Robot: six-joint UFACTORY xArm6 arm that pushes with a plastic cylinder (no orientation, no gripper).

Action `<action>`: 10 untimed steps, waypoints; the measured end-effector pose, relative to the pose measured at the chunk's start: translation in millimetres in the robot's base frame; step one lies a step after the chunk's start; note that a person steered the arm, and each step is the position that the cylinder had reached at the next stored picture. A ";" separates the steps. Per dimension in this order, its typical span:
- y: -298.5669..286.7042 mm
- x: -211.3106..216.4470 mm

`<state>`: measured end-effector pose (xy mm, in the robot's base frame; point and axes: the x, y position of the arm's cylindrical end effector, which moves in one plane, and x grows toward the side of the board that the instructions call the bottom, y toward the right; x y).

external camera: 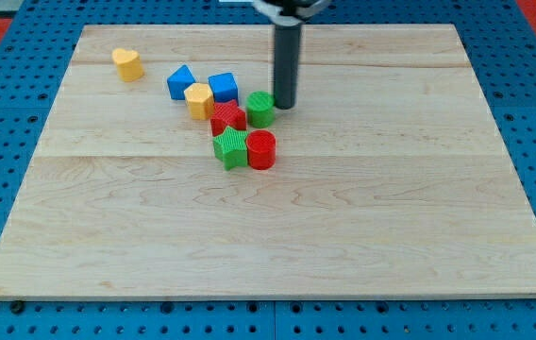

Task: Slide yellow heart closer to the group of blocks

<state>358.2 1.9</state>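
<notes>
The yellow heart (128, 63) lies alone near the board's top left corner. The group sits right of it near the top middle: a blue triangle (181, 81), a blue cube (223, 87), a yellow hexagon (199, 100), a red star (228, 118), a green cylinder (260, 109), a green star (232, 149) and a red cylinder (261, 150). My tip (284, 104) stands just right of the green cylinder, close to it or touching, far right of the yellow heart.
The wooden board (343, 236) rests on a blue perforated table (4, 113). The rod comes down from the view's top edge above the group.
</notes>
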 end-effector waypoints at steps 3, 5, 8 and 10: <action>-26.7 -144.8; -211.0 -155.5; -225.8 -63.3; -179.6 -63.3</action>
<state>294.8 -177.7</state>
